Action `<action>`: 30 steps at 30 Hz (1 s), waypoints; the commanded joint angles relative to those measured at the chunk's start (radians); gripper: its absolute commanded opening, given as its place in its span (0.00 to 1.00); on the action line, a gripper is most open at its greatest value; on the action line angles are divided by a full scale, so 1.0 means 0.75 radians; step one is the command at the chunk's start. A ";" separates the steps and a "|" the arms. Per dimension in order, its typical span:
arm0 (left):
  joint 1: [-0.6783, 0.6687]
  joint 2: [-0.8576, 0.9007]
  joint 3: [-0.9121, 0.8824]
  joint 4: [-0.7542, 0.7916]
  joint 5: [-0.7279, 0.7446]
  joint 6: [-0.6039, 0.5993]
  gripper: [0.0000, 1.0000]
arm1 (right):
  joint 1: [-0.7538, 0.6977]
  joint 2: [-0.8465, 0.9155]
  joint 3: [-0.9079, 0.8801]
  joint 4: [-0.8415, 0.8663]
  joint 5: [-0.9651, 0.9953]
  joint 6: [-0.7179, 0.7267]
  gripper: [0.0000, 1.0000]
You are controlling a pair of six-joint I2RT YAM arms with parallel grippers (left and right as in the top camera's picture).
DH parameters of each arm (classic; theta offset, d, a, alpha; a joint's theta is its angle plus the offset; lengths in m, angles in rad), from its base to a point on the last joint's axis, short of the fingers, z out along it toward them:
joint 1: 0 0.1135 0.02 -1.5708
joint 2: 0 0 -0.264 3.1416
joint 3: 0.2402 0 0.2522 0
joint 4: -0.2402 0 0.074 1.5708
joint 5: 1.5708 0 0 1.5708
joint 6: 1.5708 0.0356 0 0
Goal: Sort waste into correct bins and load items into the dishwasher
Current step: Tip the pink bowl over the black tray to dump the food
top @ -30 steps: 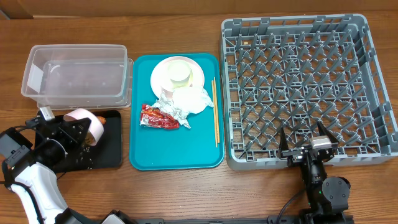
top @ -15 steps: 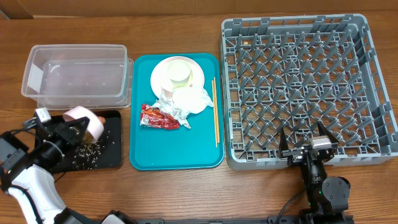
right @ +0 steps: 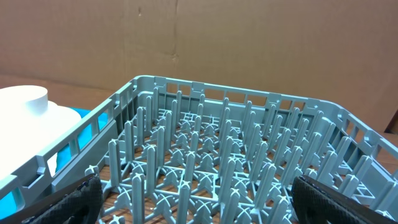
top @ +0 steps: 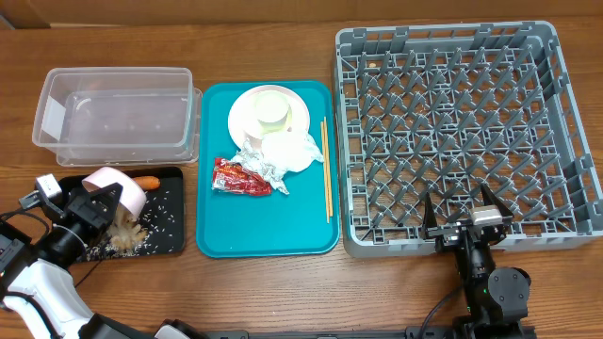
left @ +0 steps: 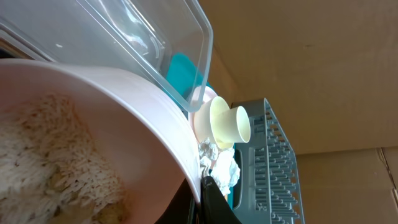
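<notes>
Left arm has pulled back toward the worktop's near-left corner since the last frame, and more rice is out. Left gripper (top: 94,200) is clamped on the rim of the small pinkish-white bowl (top: 115,184), which is tipped steeply over the shallow black rectangular tray (top: 171,240). Pale rice scraps (top: 122,234) are piled on the tray; wrist view shows more still in the bowl. Orange carrot (top: 146,182) lies at the tray's far edge. Right arm is low at the near edge. Right gripper (top: 468,218) is spread wide, holding nothing, at the near wall of the large grey plastic dish rack (top: 462,94).
</notes>
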 commanded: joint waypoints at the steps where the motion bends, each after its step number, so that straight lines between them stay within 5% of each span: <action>1: 0.012 -0.027 -0.006 0.008 0.058 0.051 0.04 | -0.004 -0.013 -0.014 0.011 -0.007 -0.001 1.00; 25: 0.012 -0.027 -0.007 0.031 0.274 0.099 0.04 | -0.004 -0.013 -0.014 0.011 -0.007 -0.001 1.00; 30: 0.017 -0.027 -0.007 -0.015 0.468 0.163 0.04 | -0.004 -0.013 -0.014 0.011 -0.007 -0.001 1.00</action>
